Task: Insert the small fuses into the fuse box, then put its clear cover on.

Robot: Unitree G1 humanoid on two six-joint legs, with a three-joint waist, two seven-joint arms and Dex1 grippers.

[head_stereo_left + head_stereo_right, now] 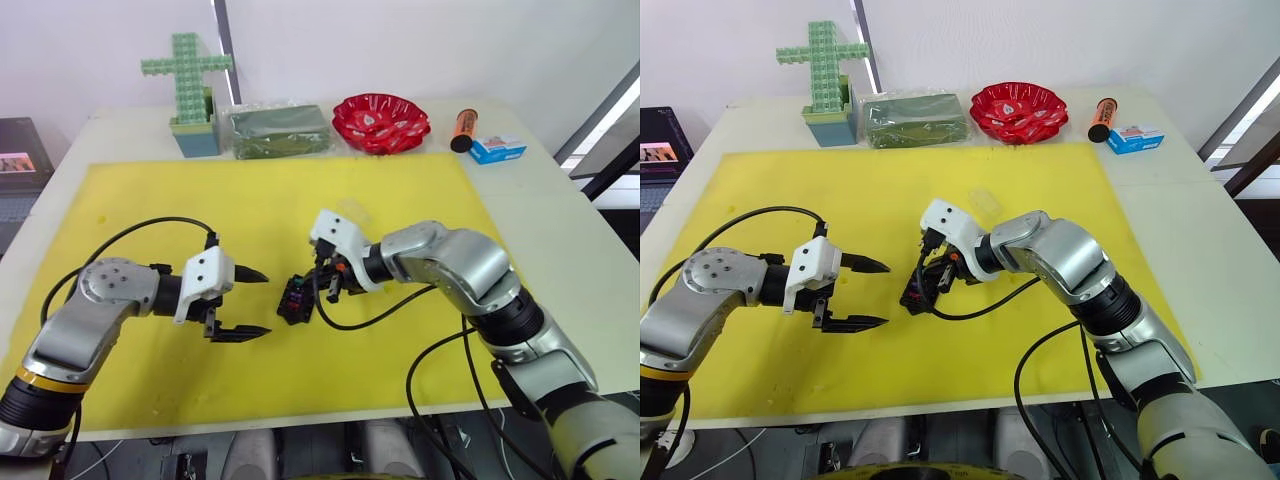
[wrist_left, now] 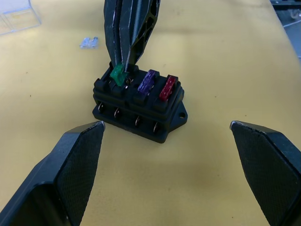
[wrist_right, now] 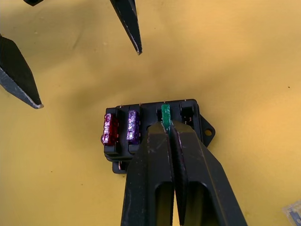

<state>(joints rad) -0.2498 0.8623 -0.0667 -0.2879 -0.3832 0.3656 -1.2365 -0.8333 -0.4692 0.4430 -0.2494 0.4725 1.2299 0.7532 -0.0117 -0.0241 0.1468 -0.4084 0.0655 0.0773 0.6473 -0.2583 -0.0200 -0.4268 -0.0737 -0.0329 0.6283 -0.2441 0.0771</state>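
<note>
The black fuse box sits mid-mat. A red fuse and a purple fuse stand in two of its slots. My right gripper is shut on a green fuse, held slightly tilted at the slot beside the purple one. The end slot is bare. My left gripper hangs open just left of the box, touching nothing. One greyish fuse lies loose on the mat behind the box. The clear cover rests farther back.
The yellow mat covers most of the table. Along the back edge stand a green cross of blocks, a bag of green material, a red bowl, an orange cylinder and a blue-and-white carton.
</note>
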